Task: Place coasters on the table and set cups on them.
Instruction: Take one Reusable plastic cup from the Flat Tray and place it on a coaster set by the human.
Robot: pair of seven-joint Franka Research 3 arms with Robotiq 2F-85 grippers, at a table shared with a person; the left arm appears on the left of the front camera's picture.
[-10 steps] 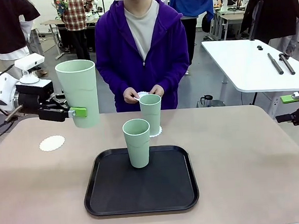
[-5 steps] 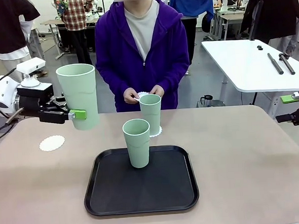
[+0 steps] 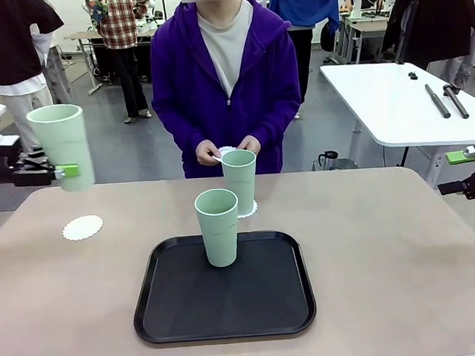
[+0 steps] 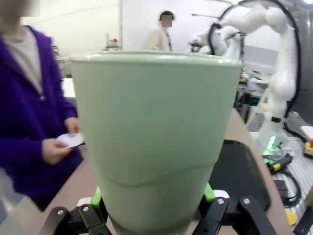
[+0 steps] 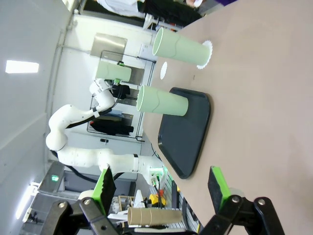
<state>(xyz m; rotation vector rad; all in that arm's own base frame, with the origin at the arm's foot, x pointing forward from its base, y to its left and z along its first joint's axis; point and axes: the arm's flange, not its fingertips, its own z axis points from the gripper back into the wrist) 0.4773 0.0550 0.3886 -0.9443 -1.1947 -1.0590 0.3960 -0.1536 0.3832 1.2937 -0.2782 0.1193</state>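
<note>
one cup (image 3: 218, 227) on tray (image 3: 181, 306) | second cup (image 3: 239, 180) on coaster (image 3: 253, 208) | person (image 3: 223, 74) behind

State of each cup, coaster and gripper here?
held cup: upright, in the air.
tray cup: upright on black tray.
far cup: upright on coaster.
bare coaster: flat on table.
third coaster: in person's hands.
left gripper: shut on held cup.
right gripper: open, empty.

The black, green-padded left gripper (image 3: 69, 170), raised far left, clamps a pale mint-green plastic tumbler (image 3: 60, 140). The right gripper (image 3: 456, 173) hovers far right, jaws spread.
</note>
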